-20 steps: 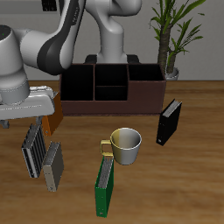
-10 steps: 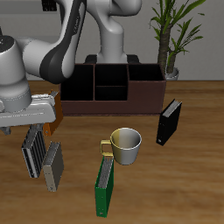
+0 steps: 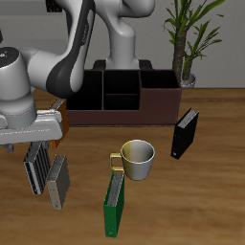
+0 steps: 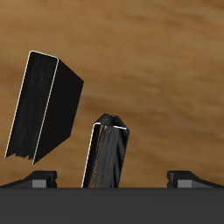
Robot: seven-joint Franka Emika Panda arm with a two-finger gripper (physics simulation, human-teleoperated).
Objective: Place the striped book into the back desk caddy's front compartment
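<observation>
The striped book (image 3: pixel 35 166) stands on edge near the table's front, with a plain grey book (image 3: pixel 58 182) beside it. My gripper (image 3: pixel 40 142) hangs just above the striped book, open and holding nothing. In the wrist view the striped book (image 4: pixel 108 154) sits between my fingertips (image 4: pixel 38 180), and the grey book (image 4: pixel 44 108) lies off to one side. The back desk caddy (image 3: pixel 158 104) is a dark brown box at the table's back. Its small front compartment (image 3: pixel 120 101) in the middle section holds nothing.
A cream mug (image 3: pixel 137 159) stands mid-table with a green book (image 3: pixel 115 205) in front of it. A black book (image 3: pixel 185 134) stands nearer the caddy. A potted plant (image 3: pixel 188 43) rises behind the caddy. A brown object (image 3: pixel 59 131) shows partly behind my gripper.
My gripper has come down and shifted slightly forward, closing the gap to the top of the striped book. The books and mug have not moved.
</observation>
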